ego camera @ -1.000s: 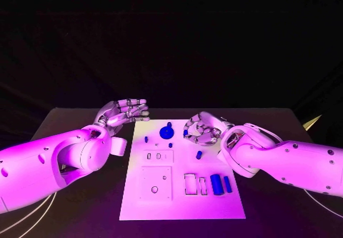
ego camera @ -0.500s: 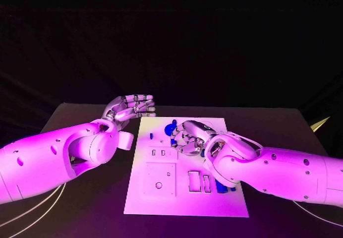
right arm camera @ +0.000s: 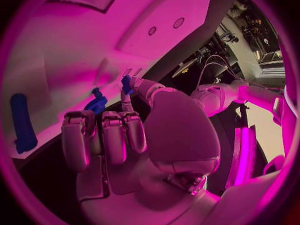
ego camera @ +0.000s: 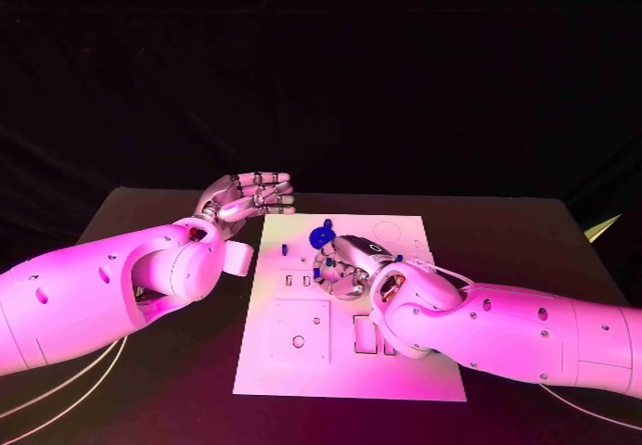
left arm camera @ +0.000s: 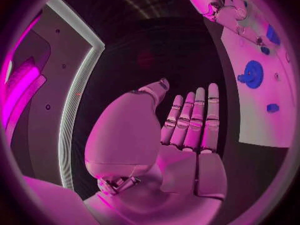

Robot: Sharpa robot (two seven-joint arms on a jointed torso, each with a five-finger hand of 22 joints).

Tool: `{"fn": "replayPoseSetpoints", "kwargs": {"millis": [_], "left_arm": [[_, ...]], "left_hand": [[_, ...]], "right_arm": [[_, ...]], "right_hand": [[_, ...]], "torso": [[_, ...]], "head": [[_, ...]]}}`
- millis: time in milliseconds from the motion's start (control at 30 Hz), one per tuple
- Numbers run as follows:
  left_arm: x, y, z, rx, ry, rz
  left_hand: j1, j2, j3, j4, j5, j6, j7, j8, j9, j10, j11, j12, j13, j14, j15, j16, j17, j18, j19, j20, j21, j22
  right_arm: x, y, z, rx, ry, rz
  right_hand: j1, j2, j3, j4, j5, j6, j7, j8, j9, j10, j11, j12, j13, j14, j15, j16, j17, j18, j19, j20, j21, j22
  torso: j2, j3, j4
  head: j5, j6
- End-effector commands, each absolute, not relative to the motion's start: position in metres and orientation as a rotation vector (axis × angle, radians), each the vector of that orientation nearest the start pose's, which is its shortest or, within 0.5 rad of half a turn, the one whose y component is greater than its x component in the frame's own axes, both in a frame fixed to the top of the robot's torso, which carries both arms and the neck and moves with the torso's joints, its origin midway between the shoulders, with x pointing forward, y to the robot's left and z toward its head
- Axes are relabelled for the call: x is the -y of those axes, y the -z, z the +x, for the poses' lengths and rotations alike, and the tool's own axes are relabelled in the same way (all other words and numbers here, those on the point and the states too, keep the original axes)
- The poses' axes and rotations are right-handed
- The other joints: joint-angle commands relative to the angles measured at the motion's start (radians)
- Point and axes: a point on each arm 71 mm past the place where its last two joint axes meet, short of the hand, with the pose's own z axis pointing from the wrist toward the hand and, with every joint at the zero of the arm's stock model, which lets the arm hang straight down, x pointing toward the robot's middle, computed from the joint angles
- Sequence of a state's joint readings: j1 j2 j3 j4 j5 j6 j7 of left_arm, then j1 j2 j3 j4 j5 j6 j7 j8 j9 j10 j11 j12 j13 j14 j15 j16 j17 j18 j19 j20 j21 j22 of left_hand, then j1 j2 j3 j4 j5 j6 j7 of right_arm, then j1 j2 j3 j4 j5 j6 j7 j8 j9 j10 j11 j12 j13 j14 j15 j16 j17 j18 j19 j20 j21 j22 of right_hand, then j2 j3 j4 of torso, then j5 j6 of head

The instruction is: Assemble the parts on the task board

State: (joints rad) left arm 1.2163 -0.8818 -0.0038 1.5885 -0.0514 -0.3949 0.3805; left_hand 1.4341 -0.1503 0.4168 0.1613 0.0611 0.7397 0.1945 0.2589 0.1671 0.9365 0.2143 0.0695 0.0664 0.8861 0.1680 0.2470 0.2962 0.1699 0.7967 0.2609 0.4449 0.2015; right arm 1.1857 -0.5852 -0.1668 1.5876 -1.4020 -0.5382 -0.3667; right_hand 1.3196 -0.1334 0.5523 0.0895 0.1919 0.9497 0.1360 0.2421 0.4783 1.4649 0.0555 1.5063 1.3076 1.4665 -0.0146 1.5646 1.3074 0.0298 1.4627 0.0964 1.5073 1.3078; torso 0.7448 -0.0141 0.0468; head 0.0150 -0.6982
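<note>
The white task board lies in the middle of the black table. My right hand hovers over the board's middle and pinches a small blue part between thumb and fingertip, the other fingers curled. Just beyond it a blue gear stands on the board, with a small blue peg to its left. The gear and the right hand also show in the left wrist view. My left hand hangs at the board's far left corner, fingers straight and apart, holding nothing.
A long blue piece lies on the board nearer the robot. My right forearm covers the board's near right part. Rectangular slots sit beside it. Bare black table surrounds the board.
My right hand has moved left and inward from the board's right side to over its middle, keeping the small blue part. The left hand has hardly moved. The camera has shifted.
</note>
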Motion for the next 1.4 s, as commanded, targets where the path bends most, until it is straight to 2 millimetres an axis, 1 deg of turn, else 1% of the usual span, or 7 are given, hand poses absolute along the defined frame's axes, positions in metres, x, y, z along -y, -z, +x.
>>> {"fn": "replayPoseSetpoints", "kwargs": {"millis": [33,233,333,433,600,900,1400], "left_arm": [[-0.211,0.151,0.485,-1.364,1.534,-1.054],[-0.211,0.150,0.485,-1.365,1.537,-1.053],[-0.211,0.150,0.485,-1.365,1.537,-1.053],[-0.212,0.150,0.485,-1.365,1.538,-1.052],[-0.212,0.150,0.484,-1.366,1.539,-1.052],[-0.213,0.150,0.484,-1.366,1.537,-1.053],[-0.214,0.150,0.484,-1.366,1.535,-1.054]], "left_hand": [[0.000,0.003,-0.001,-0.007,-0.005,-0.004,0.075,-0.002,-0.002,-0.003,0.001,-0.002,0.001,-0.009,0.001,-0.004,0.001,0.006,-0.006,0.002,0.005,0.001],[0.000,0.003,-0.001,-0.007,-0.005,-0.004,0.075,-0.002,-0.002,-0.003,0.001,-0.002,0.001,-0.009,0.001,-0.004,0.001,0.006,-0.006,0.002,0.005,0.001],[0.000,0.003,-0.001,-0.008,-0.005,-0.004,0.075,-0.002,-0.002,-0.003,0.001,-0.001,0.002,-0.009,0.001,-0.004,0.002,0.007,-0.007,0.002,0.007,0.002],[0.000,0.003,-0.001,-0.008,-0.005,-0.004,0.075,-0.002,-0.002,-0.003,0.001,-0.001,0.002,-0.009,0.001,-0.004,0.002,0.007,-0.007,0.002,0.007,0.002],[0.000,0.003,-0.001,-0.008,-0.005,-0.004,0.075,-0.002,-0.002,-0.003,0.001,-0.001,0.002,-0.009,0.001,-0.004,0.002,0.007,-0.007,0.002,0.007,0.002],[-0.001,0.003,0.000,-0.009,-0.005,-0.004,0.076,-0.003,-0.002,-0.003,0.001,-0.001,0.002,-0.010,0.002,-0.005,0.003,0.007,-0.008,0.002,0.007,0.002],[-0.001,0.003,0.000,-0.009,-0.005,-0.004,0.076,-0.003,-0.002,-0.003,0.001,-0.001,0.002,-0.010,0.002,-0.005,0.003,0.007,-0.008,0.002,0.007,0.002]], "right_arm": [[0.070,0.218,0.440,-1.666,-0.754,-0.048],[0.068,0.223,0.441,-1.687,-0.746,-0.065],[0.068,0.225,0.442,-1.694,-0.740,-0.066],[0.068,0.226,0.442,-1.699,-0.734,-0.068],[0.068,0.227,0.442,-1.697,-0.724,-0.075],[0.065,0.228,0.442,-1.704,-0.720,-0.087],[0.065,0.229,0.442,-1.708,-0.718,-0.091]], "right_hand": [[-0.008,0.000,0.001,-0.002,0.005,0.011,-0.003,0.008,0.027,0.047,-0.002,-0.001,0.201,0.104,0.001,0.006,0.263,-0.013,0.068,-0.004,0.001,0.216],[-0.014,-0.006,-0.001,-0.003,0.005,0.010,-0.002,0.008,0.028,0.047,-0.002,-0.002,0.201,0.104,0.001,0.006,0.263,-0.012,0.068,-0.004,0.001,0.216],[-0.016,-0.008,-0.002,-0.005,0.005,0.009,-0.002,0.008,0.028,0.046,-0.002,-0.002,0.200,0.104,0.001,0.006,0.263,-0.012,0.068,-0.004,0.000,0.216],[-0.016,-0.008,-0.002,-0.005,0.005,0.009,-0.002,0.008,0.028,0.046,-0.002,-0.002,0.200,0.104,0.001,0.006,0.263,-0.012,0.068,-0.004,0.000,0.216],[-0.017,-0.011,-0.002,-0.006,0.004,0.008,-0.002,0.008,0.028,0.047,-0.002,-0.002,0.201,0.104,0.001,0.006,0.263,-0.012,0.068,-0.004,-0.001,0.215],[-0.023,-0.017,-0.004,-0.008,0.003,0.006,-0.001,0.008,0.028,0.046,-0.002,-0.003,0.200,0.104,0.001,0.006,0.263,-0.012,0.067,-0.004,-0.002,0.215],[-0.035,-0.033,-0.008,-0.011,-0.002,-0.003,0.002,0.004,0.027,0.041,0.001,-0.009,0.195,0.104,0.002,0.006,0.263,-0.011,0.065,-0.003,-0.006,0.212]], "torso": [[-0.001,0.0004,0.0009],[-0.001,-0.0006,-0.0002],[-0.002,-0.0006,-0.0011],[-0.002,0.0003,0.0001],[-0.003,-0.0002,0.0010],[-0.002,0.0007,-0.0009],[-0.001,0.0011,-0.0006]], "head": [[0.002,-0.006],[0.005,-0.010],[0.006,-0.011],[0.004,-0.013],[0.000,-0.012],[0.004,-0.012],[0.006,-0.013]]}}
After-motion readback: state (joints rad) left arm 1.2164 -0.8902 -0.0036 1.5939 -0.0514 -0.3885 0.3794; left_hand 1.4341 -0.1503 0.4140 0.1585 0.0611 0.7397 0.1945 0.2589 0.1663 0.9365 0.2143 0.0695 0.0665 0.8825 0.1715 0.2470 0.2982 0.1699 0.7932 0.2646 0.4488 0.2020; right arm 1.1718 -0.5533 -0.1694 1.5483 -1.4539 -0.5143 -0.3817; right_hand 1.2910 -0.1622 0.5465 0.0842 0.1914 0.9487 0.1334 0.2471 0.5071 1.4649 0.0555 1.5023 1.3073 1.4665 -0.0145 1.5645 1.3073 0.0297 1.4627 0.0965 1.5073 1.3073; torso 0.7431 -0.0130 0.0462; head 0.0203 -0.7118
